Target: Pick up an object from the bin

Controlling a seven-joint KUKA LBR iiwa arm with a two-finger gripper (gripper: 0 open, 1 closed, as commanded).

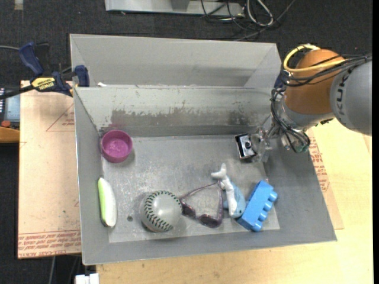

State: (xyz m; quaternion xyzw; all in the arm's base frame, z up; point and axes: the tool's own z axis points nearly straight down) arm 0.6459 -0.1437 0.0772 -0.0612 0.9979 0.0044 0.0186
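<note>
In the camera view the gripper (249, 147) is over bare floor in the far right part of the grey bin (177, 108), close to the back wall; whether it is spread or pressed together cannot be told. Nearest to it, toward the near side, lie a white toy figure (227, 185) and, just right of that, a blue toy brick (259, 206); purple sunglasses (204, 210), a baseball (160, 210), a pale green oblong (106, 201) and a magenta cup (116, 145) lie farther left.

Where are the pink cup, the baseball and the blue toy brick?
pink cup (116, 145): camera view, its inside bottom.
baseball (160, 210): camera view, its stitched top.
blue toy brick (259, 206): camera view, its broad face.
</note>
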